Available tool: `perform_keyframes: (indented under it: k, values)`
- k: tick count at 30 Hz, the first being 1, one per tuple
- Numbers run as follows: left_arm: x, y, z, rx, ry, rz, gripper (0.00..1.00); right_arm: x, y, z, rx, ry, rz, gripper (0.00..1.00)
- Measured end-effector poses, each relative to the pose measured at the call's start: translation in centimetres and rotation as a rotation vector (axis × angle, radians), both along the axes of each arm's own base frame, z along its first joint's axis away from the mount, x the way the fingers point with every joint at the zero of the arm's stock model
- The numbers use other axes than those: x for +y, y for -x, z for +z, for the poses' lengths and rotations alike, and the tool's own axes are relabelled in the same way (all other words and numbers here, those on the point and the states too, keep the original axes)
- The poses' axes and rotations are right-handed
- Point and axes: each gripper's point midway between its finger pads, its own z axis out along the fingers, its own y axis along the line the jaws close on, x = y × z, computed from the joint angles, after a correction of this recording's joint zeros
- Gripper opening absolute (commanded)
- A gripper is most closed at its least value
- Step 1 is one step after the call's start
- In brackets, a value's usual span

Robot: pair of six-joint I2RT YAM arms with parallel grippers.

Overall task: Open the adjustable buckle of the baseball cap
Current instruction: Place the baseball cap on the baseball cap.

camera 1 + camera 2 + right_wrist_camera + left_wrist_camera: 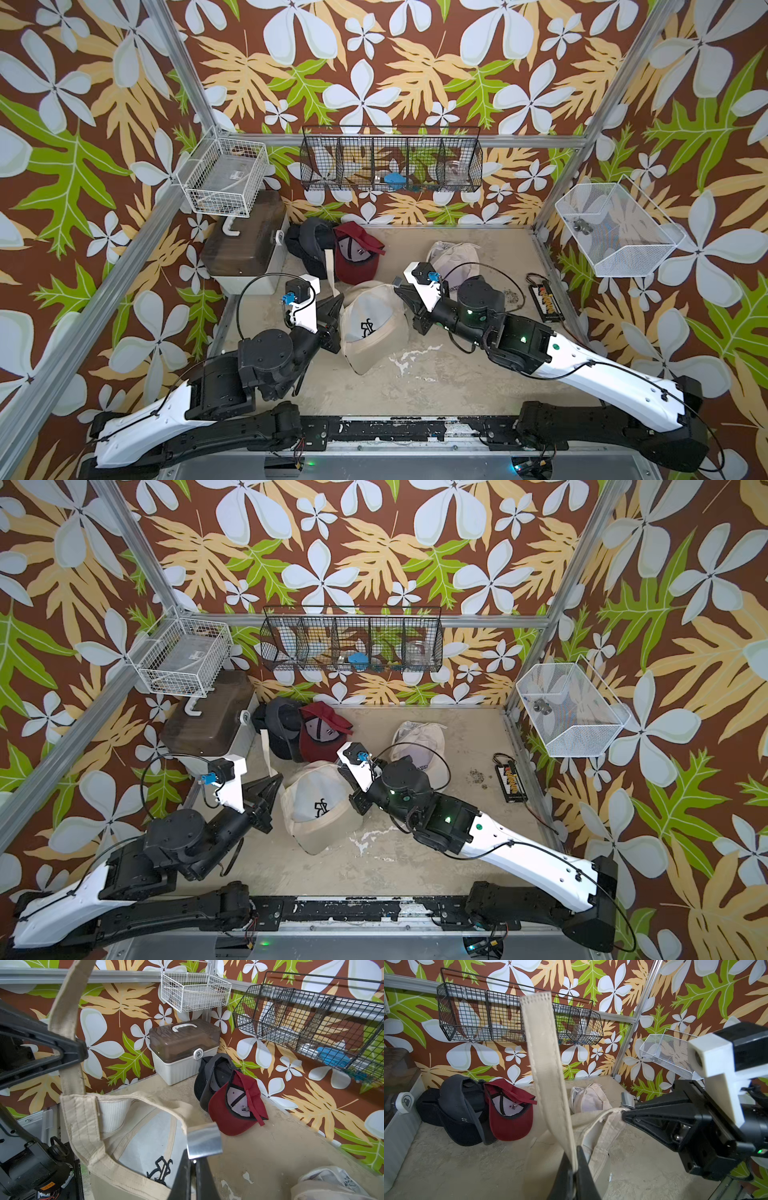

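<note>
Clamped on strap (544,1053) between left gripper (574,1164) fingers and on metal buckle (204,1140) between right gripper (193,1162) fingers, apparently braced to pull them apart.

- Floral wall (415,62) is enclosing the scene.
- Black rack (390,162) is hanging at 12 o'clock.
- White basket (224,174) is hanging at 10 o'clock.
- Beige floor (457,386) is showing scuffs.

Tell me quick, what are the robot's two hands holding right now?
Left gripper: closed, pinching the beige strap.
Right gripper: closed on the silver buckle.
</note>
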Motion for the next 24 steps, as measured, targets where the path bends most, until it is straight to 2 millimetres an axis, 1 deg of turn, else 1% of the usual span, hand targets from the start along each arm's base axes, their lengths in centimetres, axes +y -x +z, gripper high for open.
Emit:
perform_keyframes:
  k: [9, 18, 24]
  values:
    - [-1.1, -0.4, -2.4, 0.032, -0.06, 0.003, 0.05, -1.4, 0.4, -2.4, 0.033, 0.017, -0.025, 0.0]
    - [-2.3, -0.6, -3.1, 0.039, -0.075, -0.009, 0.06, -2.6, 1.0, -3.5, 0.046, 0.02, -0.035, 0.0]
    - [-3.2, -0.6, -4.1, 0.052, -0.095, -0.031, 0.05, -3.4, 1.1, -3.7, 0.058, 0.012, -0.054, 0.0]
